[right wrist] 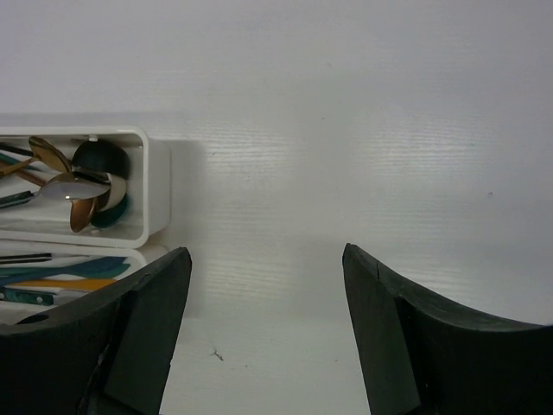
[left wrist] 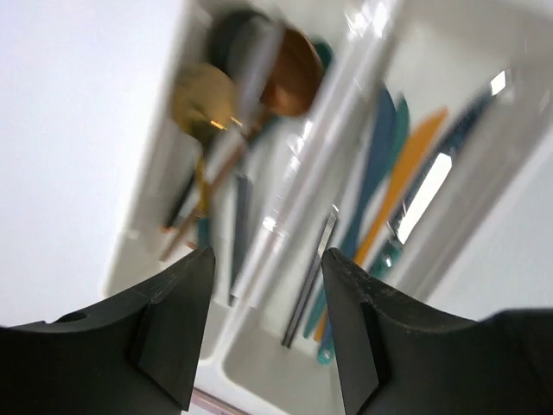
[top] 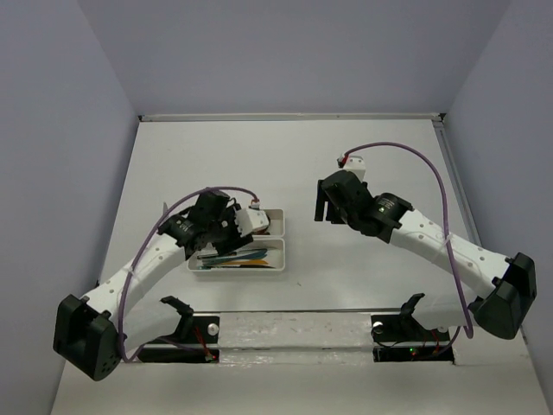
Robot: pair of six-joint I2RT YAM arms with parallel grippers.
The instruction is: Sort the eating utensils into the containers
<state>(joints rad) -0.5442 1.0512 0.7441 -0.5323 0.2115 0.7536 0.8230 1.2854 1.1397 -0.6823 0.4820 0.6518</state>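
Two white trays lie side by side left of centre. The far tray (top: 278, 216) holds spoons: gold (left wrist: 200, 99), copper (left wrist: 289, 65), silver and black bowls (right wrist: 86, 177). The near tray (top: 281, 258) holds knives: orange (left wrist: 402, 186), dark blue (left wrist: 376, 164), teal and black, which also show in the right wrist view (right wrist: 60, 277). My left gripper (top: 226, 232) hovers just above both trays, open and empty (left wrist: 268, 255). My right gripper (top: 321, 212) is open and empty (right wrist: 265, 251) over bare table, to the right of the trays.
A raised white wall rims the back and sides of the table (top: 294, 117). Two black stands (top: 181, 316) (top: 406, 311) sit on the near edge strip. A purple cable runs along each arm.
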